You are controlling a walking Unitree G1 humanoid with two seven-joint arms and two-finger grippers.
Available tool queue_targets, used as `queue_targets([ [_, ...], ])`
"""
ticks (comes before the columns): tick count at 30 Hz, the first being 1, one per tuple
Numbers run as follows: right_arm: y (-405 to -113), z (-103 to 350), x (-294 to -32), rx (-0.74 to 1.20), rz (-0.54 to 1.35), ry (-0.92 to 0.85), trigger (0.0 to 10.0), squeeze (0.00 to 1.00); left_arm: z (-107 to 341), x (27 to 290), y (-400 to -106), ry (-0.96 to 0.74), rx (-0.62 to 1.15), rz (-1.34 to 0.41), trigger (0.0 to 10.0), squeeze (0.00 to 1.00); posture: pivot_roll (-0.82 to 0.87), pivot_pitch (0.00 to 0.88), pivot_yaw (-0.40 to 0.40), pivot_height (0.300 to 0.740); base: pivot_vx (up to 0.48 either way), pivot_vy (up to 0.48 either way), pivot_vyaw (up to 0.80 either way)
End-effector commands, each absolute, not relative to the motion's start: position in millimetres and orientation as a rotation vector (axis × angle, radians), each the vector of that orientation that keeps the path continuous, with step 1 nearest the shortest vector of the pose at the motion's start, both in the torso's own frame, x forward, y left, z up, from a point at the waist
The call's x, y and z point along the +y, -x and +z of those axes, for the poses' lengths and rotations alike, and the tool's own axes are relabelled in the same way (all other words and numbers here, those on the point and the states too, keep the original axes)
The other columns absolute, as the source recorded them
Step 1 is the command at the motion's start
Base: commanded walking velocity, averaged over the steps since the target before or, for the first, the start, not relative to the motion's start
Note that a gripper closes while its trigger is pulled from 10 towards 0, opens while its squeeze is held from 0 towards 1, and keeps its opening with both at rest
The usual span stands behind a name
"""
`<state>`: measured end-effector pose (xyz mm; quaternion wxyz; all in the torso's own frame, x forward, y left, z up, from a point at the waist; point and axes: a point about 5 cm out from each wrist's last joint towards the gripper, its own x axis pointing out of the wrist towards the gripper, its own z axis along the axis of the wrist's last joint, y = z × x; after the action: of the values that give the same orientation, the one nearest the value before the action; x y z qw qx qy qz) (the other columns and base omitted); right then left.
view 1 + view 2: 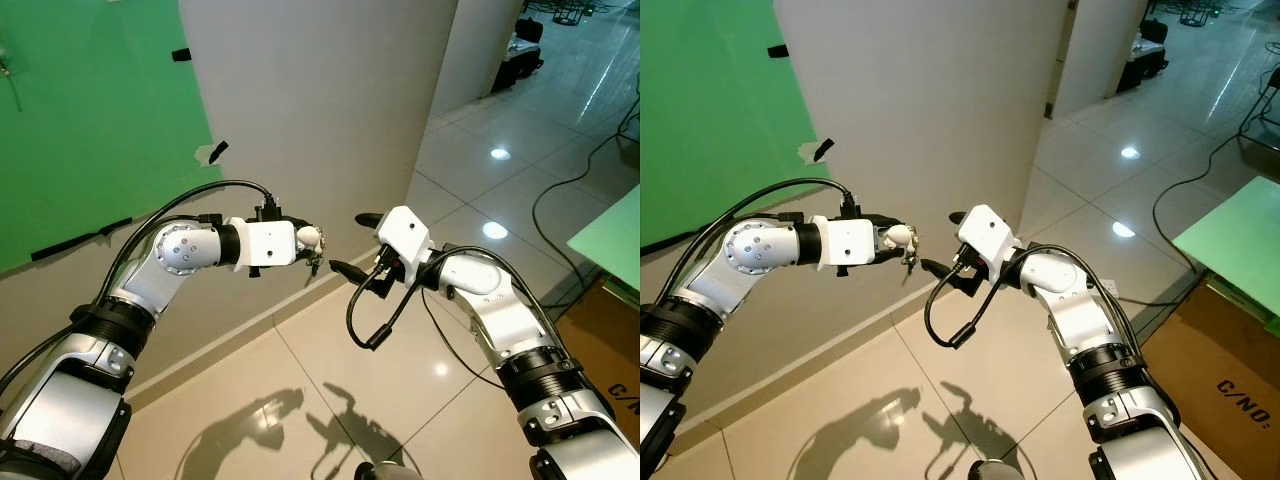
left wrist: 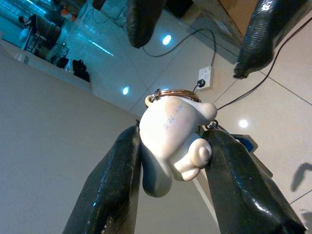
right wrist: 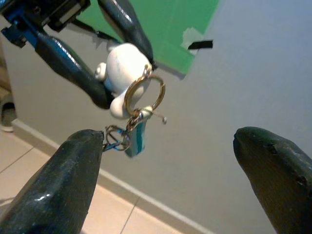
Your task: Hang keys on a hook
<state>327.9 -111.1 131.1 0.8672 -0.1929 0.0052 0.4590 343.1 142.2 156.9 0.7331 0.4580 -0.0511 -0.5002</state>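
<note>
White key charm (image 2: 173, 139) clamped in left hand (image 1: 308, 243).

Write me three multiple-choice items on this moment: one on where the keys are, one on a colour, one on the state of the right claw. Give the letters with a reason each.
1. Where is the white keychain figure?
A. On the floor
B. Between the fingers of the left claw
C. On a hook

2. What colour is the panel on the wall to the robot's left?
A. Green
B. Red
C. Blue

3. How does the right claw stand?
A. Shut on the keys
B. Shut on a cable
C. Open, facing the keys

Answers:
1 B, the left wrist view shows both fingers pressing the figure.
2 A, it is plainly green in both eye views.
3 C, its fingers are spread wide with the gold ring hanging beyond their tips, ungripped.
</note>
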Motion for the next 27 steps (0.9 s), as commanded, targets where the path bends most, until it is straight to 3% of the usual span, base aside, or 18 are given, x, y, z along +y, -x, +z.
queue_targets([
  [1,-332,137,-110,-0.027,0.945,0.416,10.0,0.0,161,146,-344,-0.994,-0.115,-1.085,10.0,0.0,-0.09,0.0,0.037,0.74,0.0,0.0,0.0],
  [11,-330,131,-108,-0.034,0.981,0.503,10.0,0.0,160,143,-343,-0.989,-0.119,-1.094,10.0,0.0,-0.09,0.0,0.032,0.74,0.0,0.0,0.0],
  [27,-330,120,-97,-0.092,0.816,0.413,10.0,0.0,160,139,-344,-0.848,-0.102,-1.087,10.0,0.0,-0.09,0.0,0.027,0.74,0.0,0.0,0.0],
])
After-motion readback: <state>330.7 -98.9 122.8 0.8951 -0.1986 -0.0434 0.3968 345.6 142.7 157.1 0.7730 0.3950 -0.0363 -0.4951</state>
